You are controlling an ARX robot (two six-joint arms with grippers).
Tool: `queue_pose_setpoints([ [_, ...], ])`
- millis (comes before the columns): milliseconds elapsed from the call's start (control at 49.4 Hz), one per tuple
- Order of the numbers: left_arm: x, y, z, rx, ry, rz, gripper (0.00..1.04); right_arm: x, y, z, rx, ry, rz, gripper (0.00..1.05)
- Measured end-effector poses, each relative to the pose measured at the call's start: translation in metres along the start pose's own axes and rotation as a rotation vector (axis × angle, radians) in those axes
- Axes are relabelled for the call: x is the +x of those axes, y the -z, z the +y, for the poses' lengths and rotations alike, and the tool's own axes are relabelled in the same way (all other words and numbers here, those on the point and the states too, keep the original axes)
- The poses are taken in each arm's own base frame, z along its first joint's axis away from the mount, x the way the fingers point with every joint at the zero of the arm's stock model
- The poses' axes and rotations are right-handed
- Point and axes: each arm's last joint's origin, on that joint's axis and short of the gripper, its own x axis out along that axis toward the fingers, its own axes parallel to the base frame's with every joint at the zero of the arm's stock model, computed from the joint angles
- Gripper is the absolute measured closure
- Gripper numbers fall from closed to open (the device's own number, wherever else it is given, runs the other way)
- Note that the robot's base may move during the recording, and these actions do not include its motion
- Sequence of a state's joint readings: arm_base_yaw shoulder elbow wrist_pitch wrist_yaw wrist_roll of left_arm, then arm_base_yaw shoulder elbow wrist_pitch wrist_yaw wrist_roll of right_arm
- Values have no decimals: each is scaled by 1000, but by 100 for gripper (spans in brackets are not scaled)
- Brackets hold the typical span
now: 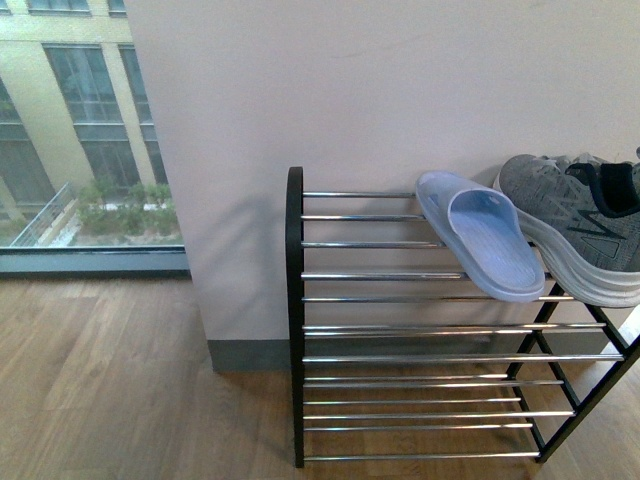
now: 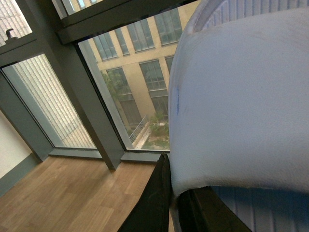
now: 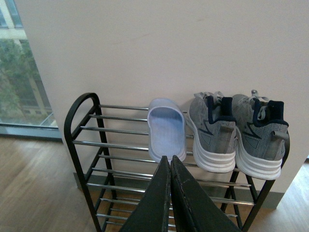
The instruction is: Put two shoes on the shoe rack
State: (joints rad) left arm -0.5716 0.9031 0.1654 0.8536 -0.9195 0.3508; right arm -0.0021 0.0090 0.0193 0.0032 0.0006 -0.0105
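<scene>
The black shoe rack (image 1: 295, 330) with chrome bars stands against the wall. In the right wrist view, both grey sneakers (image 3: 212, 133) (image 3: 260, 137) sit side by side on the right of its top tier (image 3: 71, 145), heels facing the camera. A pale blue slide sandal (image 3: 166, 130) lies to their left. The front view shows that sandal (image 1: 485, 245) and one sneaker (image 1: 580, 225) at the frame's right edge. My right gripper (image 3: 170, 159) is shut and empty, in front of the rack. My left gripper (image 2: 175, 193) is shut on another pale blue slide sandal (image 2: 241, 96), held up near the window.
A large floor-to-ceiling window (image 1: 80, 130) is left of the pale wall (image 1: 350, 90), with dark frames (image 2: 91, 101) close to my left arm. The floor is wood (image 1: 100, 380). A grey baseboard (image 1: 250, 355) runs behind the rack. The rack's lower tiers (image 1: 420, 415) hold nothing.
</scene>
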Motion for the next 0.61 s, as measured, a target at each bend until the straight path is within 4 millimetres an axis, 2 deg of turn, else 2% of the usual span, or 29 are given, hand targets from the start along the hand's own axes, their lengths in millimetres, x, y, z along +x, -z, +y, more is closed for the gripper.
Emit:
queue_pose_setpoints([
  [527, 0, 0, 0, 0, -3, 1, 103, 0, 0, 0, 0, 0, -3, 103],
  [608, 0, 0, 0, 0, -3, 1, 103, 0, 0, 0, 0, 0, -3, 93],
])
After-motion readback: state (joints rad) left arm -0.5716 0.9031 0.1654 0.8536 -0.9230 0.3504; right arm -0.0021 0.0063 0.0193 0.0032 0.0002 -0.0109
